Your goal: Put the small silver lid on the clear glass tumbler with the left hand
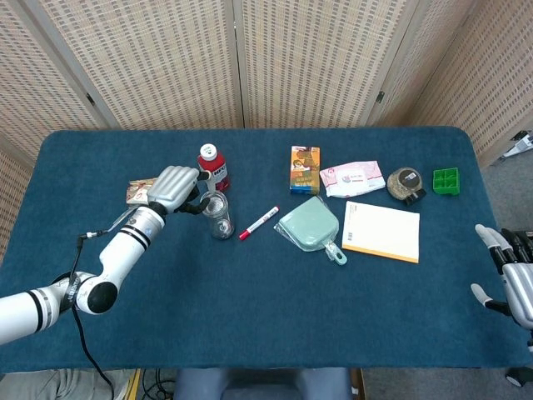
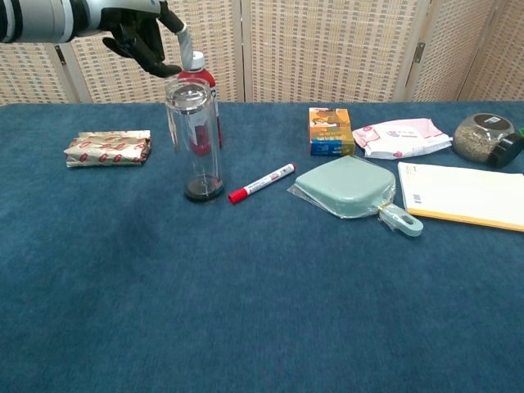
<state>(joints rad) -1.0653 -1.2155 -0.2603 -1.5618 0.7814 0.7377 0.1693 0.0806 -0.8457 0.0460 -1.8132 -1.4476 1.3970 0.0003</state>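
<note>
The clear glass tumbler (image 2: 194, 139) stands upright left of the table's middle, and it also shows in the head view (image 1: 221, 218). The small silver lid (image 2: 189, 85) sits on its mouth, seen from above as a pale disc (image 1: 216, 203). My left hand (image 2: 141, 37) hovers just above and left of the tumbler's top, fingers curled, holding nothing; in the head view the left hand (image 1: 173, 187) is beside the tumbler. My right hand (image 1: 510, 277) rests off the table's right edge with fingers apart and empty.
A red bottle (image 2: 199, 78) stands right behind the tumbler. A foil packet (image 2: 108, 148) lies to the left and a red marker (image 2: 261, 182) to the right. Further right lie a green flat case (image 2: 344, 187), notepad (image 2: 463, 195), orange box (image 2: 328, 131), pink pack (image 2: 401, 136) and jar (image 2: 481, 136).
</note>
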